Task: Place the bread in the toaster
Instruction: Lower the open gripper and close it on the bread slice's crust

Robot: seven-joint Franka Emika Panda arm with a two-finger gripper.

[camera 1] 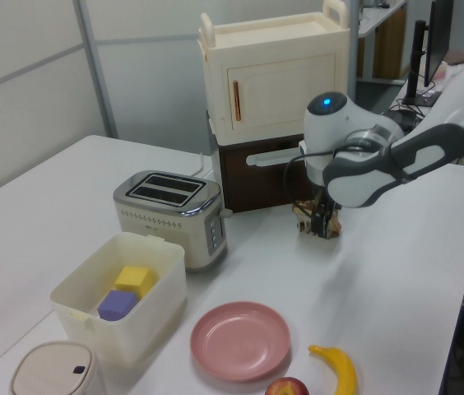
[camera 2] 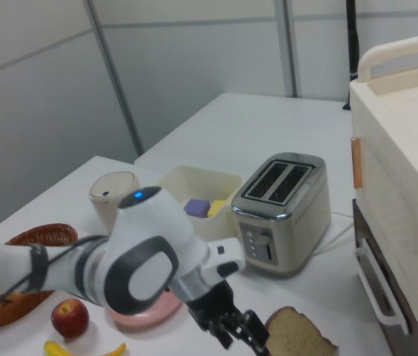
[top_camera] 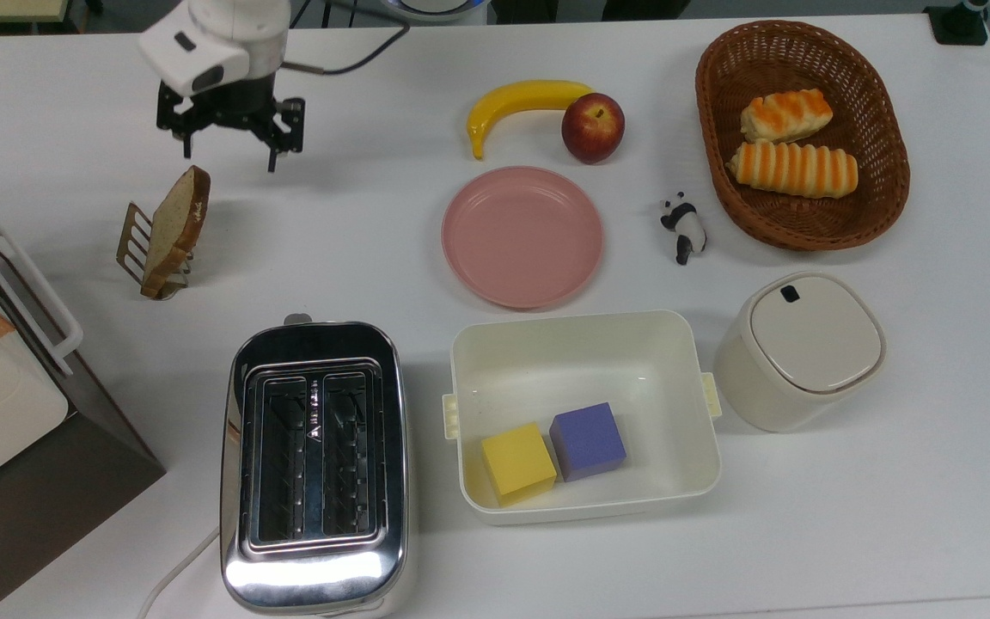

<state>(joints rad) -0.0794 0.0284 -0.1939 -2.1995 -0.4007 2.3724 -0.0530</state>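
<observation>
The bread (top_camera: 175, 222) is a tan slice with a dark crust, standing on edge in a small wire rack (top_camera: 136, 244) at the top view's left. My gripper (top_camera: 229, 158) hangs open just beyond the slice's upper end, its fingers spread wide and holding nothing. In the left view the gripper (camera 1: 324, 225) stands in front of the rack and covers most of the bread (camera 1: 301, 210). The right view has the gripper (camera 2: 243, 334) just left of the bread (camera 2: 298, 338). The chrome two-slot toaster (top_camera: 314, 464) stands near the front edge with both slots empty; it also appears as the toaster (camera 1: 170, 216) and the toaster (camera 2: 283, 200).
A cream cabinet on a dark base (top_camera: 5, 404) stands at the top view's left edge. A pink plate (top_camera: 522, 236), banana (top_camera: 521, 101), apple (top_camera: 592, 127) and panda figure (top_camera: 682, 227) lie mid-table. A basket (top_camera: 882, 185) holds rolls. A white bin (top_camera: 581, 344) holds two cubes beside a lidded container (top_camera: 804, 348).
</observation>
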